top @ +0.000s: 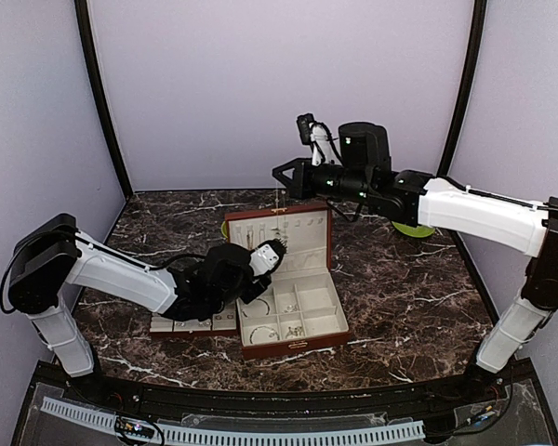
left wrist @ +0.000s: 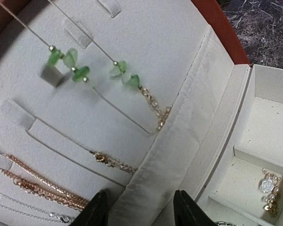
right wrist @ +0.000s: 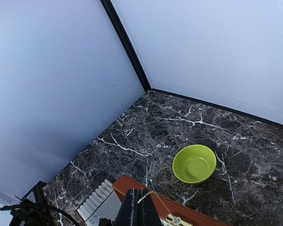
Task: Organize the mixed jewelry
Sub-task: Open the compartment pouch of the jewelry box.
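The red-brown box stands open mid-table, its cream lid upright. Small silvery pieces lie in its compartments. My left gripper is open inside the box at the foot of the lid. In the left wrist view it straddles the lid's cream pocket band, beside green-beaded necklaces and gold chains. My right gripper hovers above the lid's top edge, shut on a thin gold chain that hangs down. The chain also shows across its closed fingertips in the right wrist view.
A cream ring tray lies left of the box and also shows in the right wrist view. A lime-green bowl stands on the marble behind the box, partly hidden by my right arm in the top view. Walls enclose three sides.
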{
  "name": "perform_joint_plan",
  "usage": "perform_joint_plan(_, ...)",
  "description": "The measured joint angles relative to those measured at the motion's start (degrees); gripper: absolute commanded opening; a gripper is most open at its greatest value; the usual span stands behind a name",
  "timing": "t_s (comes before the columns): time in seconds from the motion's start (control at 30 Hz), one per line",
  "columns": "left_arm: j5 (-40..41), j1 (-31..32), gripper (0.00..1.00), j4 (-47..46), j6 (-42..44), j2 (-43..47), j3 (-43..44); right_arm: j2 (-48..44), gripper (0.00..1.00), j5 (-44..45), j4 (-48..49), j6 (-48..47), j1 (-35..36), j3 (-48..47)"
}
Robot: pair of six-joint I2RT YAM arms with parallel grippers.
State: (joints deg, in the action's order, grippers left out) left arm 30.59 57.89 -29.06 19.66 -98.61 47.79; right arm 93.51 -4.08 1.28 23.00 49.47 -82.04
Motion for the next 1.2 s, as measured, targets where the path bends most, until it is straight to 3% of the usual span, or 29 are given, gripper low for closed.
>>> perform_joint_plan(0.23,0.17,0.15,0.50,-0.79,-1.20,-0.83,-0.39,0.04,0.00,-0.02,0.13,0.00,0.00,-1.51)
perform_joint_plan(0.47,-0.02,0.22,0.64,-1.33,-1.11,-0.79,-0.63,0.24,0.00,0.02,0.44,0.00,0.00,-1.57)
perform_joint_plan(0.97,-2.21,0.90,0.78,-5.64,11.21,0.46,-0.74,-2.69,0.00,3.91,1.27,-0.17,-0.04,1.77)
perform_joint_plan(1.07,-2.64,0.90,0.89,-6.05,13.64,0.44,-0.57,-3.67,0.00,4.24,1.97,-0.22,-0.17,2.86)
perform_joint_plan(1.2,-4.00,0.90,0.89,-5.57,14.82,0.22,1.01,-3.96,0.00,4.31,2.95,-0.17,-0.48,3.74)
